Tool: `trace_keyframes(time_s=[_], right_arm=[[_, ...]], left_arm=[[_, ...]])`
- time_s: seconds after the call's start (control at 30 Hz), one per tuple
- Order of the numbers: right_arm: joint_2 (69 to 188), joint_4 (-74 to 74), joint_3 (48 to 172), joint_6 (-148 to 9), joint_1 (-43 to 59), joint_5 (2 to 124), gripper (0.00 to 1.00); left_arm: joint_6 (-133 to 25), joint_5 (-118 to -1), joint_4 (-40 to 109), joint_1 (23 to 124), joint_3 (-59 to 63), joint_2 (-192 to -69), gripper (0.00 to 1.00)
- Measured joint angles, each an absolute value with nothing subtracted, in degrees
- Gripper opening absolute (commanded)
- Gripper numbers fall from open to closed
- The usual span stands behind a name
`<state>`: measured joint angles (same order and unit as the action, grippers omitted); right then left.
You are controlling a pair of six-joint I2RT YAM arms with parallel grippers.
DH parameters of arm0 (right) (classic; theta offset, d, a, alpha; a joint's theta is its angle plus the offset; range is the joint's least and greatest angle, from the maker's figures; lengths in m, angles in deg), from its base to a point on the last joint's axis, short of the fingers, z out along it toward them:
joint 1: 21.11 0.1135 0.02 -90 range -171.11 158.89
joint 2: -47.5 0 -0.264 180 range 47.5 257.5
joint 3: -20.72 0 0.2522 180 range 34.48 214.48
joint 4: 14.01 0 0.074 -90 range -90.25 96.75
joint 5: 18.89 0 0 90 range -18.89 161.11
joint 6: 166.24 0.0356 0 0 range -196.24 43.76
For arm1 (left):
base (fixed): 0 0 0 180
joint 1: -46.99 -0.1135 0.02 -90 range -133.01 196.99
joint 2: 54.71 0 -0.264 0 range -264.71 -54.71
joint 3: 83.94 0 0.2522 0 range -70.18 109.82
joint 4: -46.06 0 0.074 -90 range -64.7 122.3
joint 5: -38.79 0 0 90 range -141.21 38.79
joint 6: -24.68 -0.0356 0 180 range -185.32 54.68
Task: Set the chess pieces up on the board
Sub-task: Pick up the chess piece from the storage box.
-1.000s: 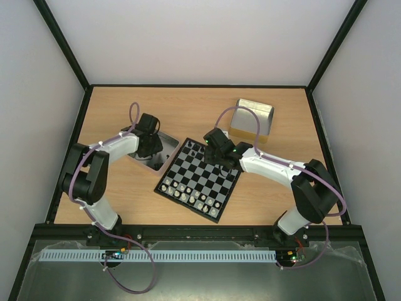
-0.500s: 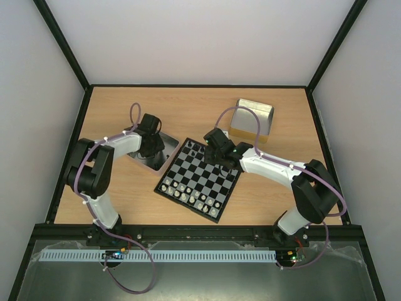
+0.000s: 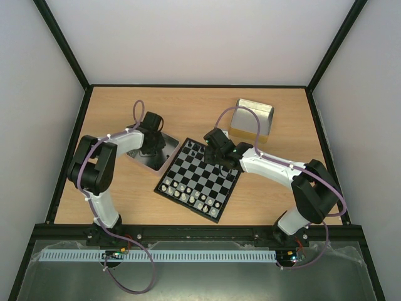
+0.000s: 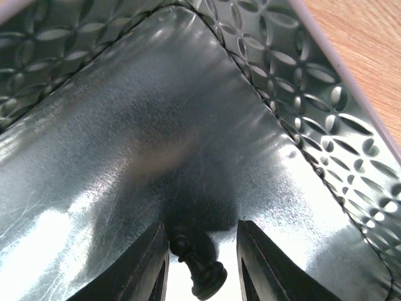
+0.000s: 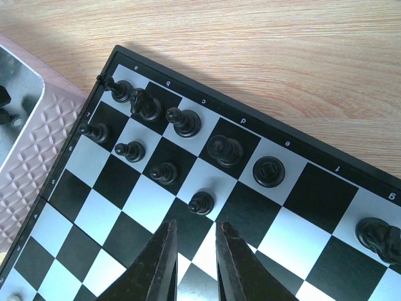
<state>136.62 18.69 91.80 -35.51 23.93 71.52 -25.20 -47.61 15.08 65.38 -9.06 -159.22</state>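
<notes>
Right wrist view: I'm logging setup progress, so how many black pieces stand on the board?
10 chess pieces: six on the edge row of the board, one apart at right; four on the next row. Others may lie outside the frame.

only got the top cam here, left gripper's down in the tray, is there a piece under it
observer: yes, one black piece lies tipped over on the tray floor between the left gripper's fingers, not clamped yet.
operator: and the right one, holding anything
observer: no, the right gripper hangs over the board with a narrow gap and nothing in it.
operator: how far along is the black side
observer: five back-rank pieces stand side by side from the corner, then an empty square, then a lone piece; four pawns in front.
</notes>
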Motion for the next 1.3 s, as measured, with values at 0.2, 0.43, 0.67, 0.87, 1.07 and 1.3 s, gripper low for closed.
trace_keyframes(time_s=[0.2,0.43,0.67,0.87,1.07,1.3], right_arm=[[136.6,18.7,91.8,-35.5,23.9,71.5,0.17],[136.6,18.7,91.8,-35.5,23.9,71.5,0.17],[136.3,18.6,91.2,-35.1,23.9,71.5,0.17],[136.2,18.6,91.0,-35.1,23.9,71.5,0.17],[135.7,18.6,90.8,-35.0,23.9,71.5,0.17],[135.2,18.5,90.7,-34.8,23.9,71.5,0.17]], left_arm=[[-26.2,-47.8,14.8,66.0,-9.1,-159.0,0.29],[-26.3,-48.3,14.1,66.0,-9.6,-158.6,0.32],[-25.9,-49.4,13.4,66.1,-11.4,-156.7,0.30],[-25.9,-49.4,12.9,66.1,-11.6,-156.6,0.25],[-25.9,-48.9,12.6,66.1,-11.6,-156.6,0.19],[-26.3,-47.9,12.7,66.1,-11.6,-156.7,0.11]])
